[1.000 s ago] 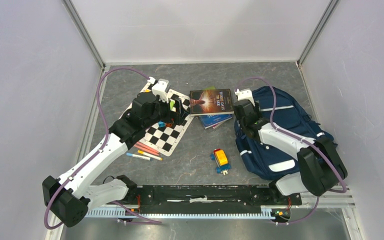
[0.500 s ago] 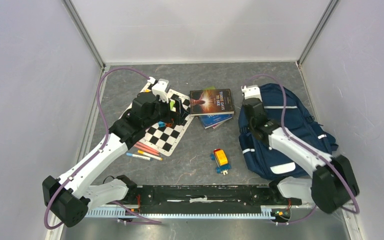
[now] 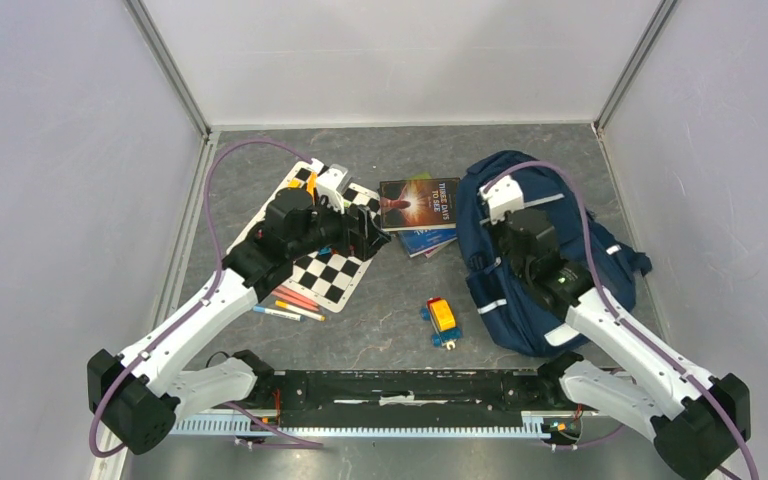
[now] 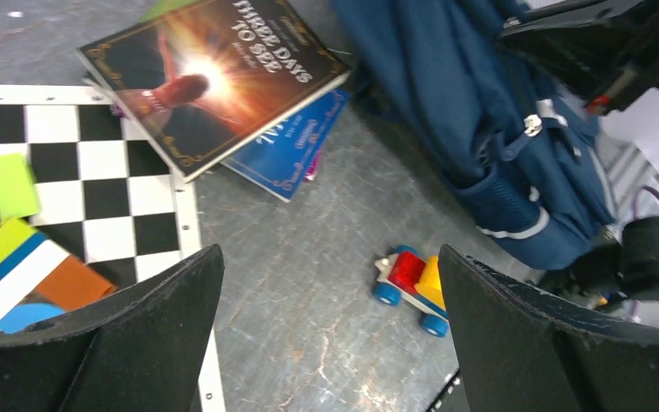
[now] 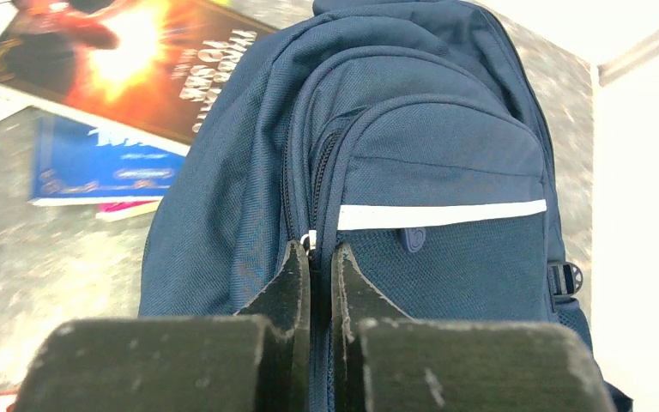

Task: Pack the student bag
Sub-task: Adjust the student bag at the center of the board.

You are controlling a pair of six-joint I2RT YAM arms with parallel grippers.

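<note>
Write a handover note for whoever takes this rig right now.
Left gripper: open and empty, hovering between the chessboard and the books.
Right gripper: shut on the zip pull of the student bag, which lies right of the books.
Done: nothing visibly packed, and the bag does not look open yet.
Left: unzip the bag, then probably load the books, toy car, markers and blocks.
</note>
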